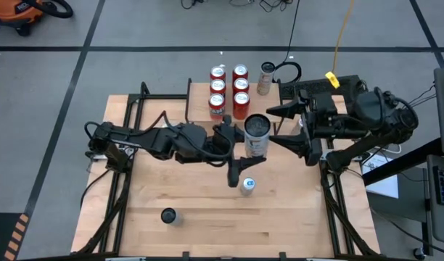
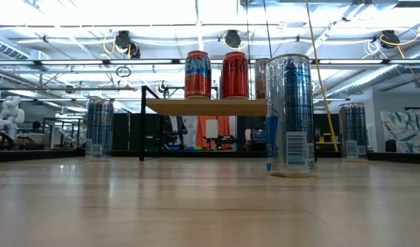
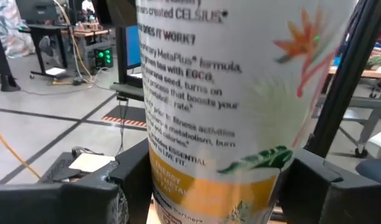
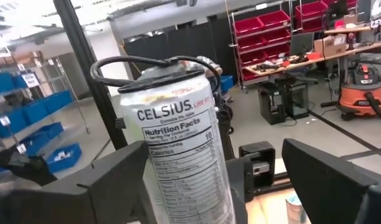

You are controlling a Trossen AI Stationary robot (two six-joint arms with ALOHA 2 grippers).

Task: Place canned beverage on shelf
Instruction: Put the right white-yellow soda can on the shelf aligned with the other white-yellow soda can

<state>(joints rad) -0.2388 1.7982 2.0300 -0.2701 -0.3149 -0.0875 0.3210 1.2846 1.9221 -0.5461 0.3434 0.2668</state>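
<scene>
A tall white Celsius can (image 1: 257, 135) hangs upright, high above the table's middle, in front of the shelf (image 2: 203, 107). My left gripper (image 1: 244, 148) reaches in level from the left and is shut on it. My right gripper (image 1: 284, 125) stands open at the can's right. In its wrist view its fingers (image 4: 109, 183) flank the can (image 4: 178, 143) with a wide gap on one side. The shelf (image 1: 200, 98) bears several red cans (image 1: 229, 85) and a pale can (image 1: 265, 77). Neither gripper shows in the low view. My left gripper pinches the Celsius can's lower half (image 3: 178, 177), by the orange band, between its two fingers (image 3: 91, 193), one on each side of the round wall. The fingers come level from the table's left. The can stands upright, lifted clear of the table.
A blue-and-silver can (image 1: 247, 185) stands on the table below the held one, large in the low view (image 2: 290, 113). A dark can (image 1: 168, 215) stands near the front left. Two more cans (image 2: 99, 127) (image 2: 353, 130) show farther back. Black frame rails run along both table sides.
</scene>
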